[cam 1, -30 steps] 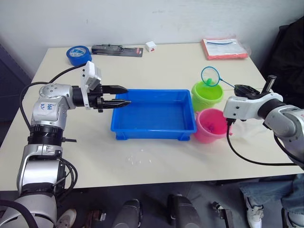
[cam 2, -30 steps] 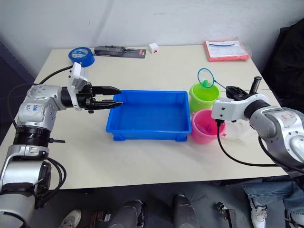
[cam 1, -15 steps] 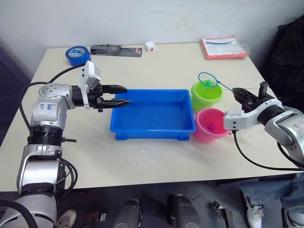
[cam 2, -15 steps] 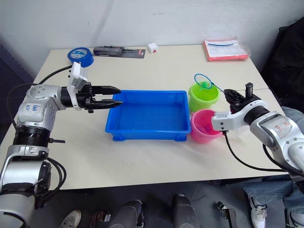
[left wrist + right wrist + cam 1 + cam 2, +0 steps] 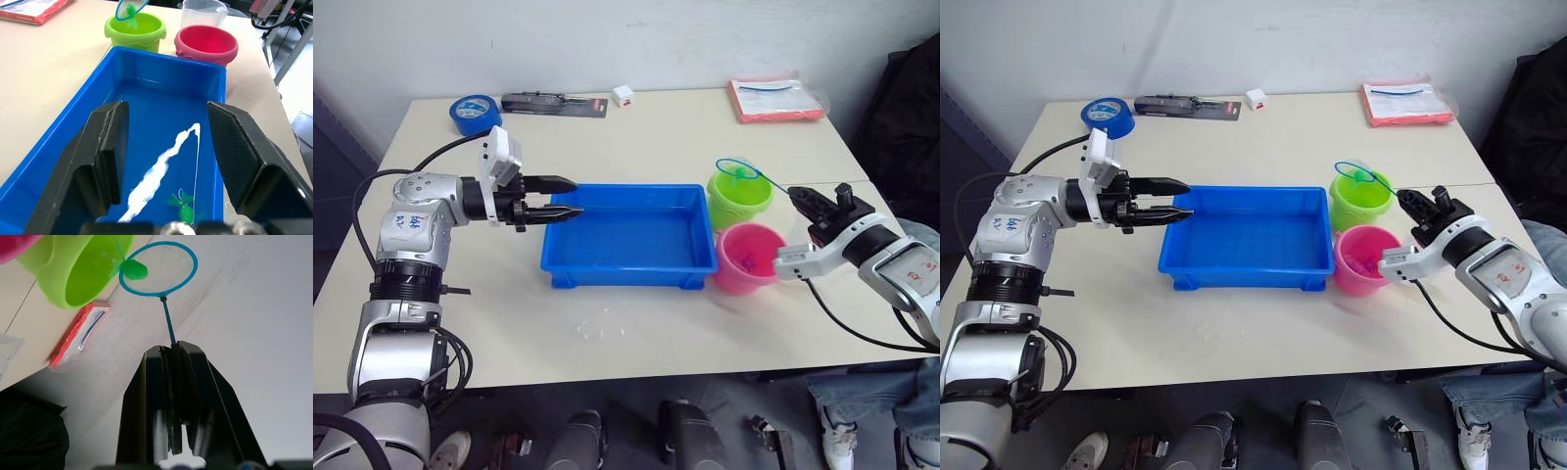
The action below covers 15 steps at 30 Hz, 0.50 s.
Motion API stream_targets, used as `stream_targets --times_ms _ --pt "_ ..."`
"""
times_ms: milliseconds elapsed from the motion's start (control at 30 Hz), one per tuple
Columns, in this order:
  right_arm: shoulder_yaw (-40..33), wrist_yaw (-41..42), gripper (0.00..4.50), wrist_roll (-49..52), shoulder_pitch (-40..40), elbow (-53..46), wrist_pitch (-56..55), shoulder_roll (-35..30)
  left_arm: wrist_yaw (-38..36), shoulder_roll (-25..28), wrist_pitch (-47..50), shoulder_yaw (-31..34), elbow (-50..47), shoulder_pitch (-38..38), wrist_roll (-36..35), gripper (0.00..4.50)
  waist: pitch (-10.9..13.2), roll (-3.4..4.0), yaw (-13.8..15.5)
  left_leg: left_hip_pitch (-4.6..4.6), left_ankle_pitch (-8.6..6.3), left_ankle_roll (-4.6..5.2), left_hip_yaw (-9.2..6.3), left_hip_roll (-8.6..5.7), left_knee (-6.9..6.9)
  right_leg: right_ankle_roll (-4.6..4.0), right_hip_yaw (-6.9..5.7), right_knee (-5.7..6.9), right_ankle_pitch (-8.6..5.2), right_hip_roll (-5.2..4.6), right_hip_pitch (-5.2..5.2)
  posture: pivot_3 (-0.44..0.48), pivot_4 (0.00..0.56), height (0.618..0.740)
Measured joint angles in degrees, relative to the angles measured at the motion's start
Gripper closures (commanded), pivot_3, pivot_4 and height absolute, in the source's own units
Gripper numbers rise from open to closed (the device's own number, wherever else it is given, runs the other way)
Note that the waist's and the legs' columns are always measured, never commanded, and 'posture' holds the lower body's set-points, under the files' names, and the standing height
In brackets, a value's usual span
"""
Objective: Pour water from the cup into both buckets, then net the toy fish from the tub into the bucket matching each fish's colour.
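Sitting nearest on the pale table (image 5: 636, 333), at its right side: the pink bucket (image 5: 748, 258), with the right gripper (image 5: 819, 207) hovering just beyond and to the right of it, fingers pressed together and pinching the thin handle of the net (image 5: 738, 169). Holding that blue hoop tilted over the mouth of the lime green bucket (image 5: 740, 199), a green toy fish (image 5: 133, 270) lying in the mesh at the hoop's edge. Standing just behind the pink bucket, seen from the left wrist: the clear cup (image 5: 202, 11). Lying to the left of both buckets, its right end close to them: the blue tub (image 5: 630, 236), holding a second green fish (image 5: 184, 210) near its left end and a bright streak of glare on its floor. Hovering over the tub's left rim and pointing toward the buckets: the left gripper (image 5: 570, 198), fingers spread and gripping nothing. Resting well beyond, along the far edge of the table: a roll of blue tape (image 5: 475, 113) at the left corner, a flat black package (image 5: 554, 103) beside it, a small white box (image 5: 624, 95) next along, and a red-edged packet (image 5: 776, 100) far to the right.
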Motion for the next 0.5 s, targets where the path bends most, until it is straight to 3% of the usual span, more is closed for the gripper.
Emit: stream_targets --times_ms 500 --pt "-3.37 1.41 3.7 1.89 1.07 0.6 -0.94 4.43 0.43 0.0 0.03 0.1 -0.12 0.14 -0.02 1.71 0.0 0.0 0.0 0.0 0.0 0.0 -0.01 0.0 0.06 0.0 0.0 0.06 0.0 0.01 0.0 0.0 0.15 0.737"
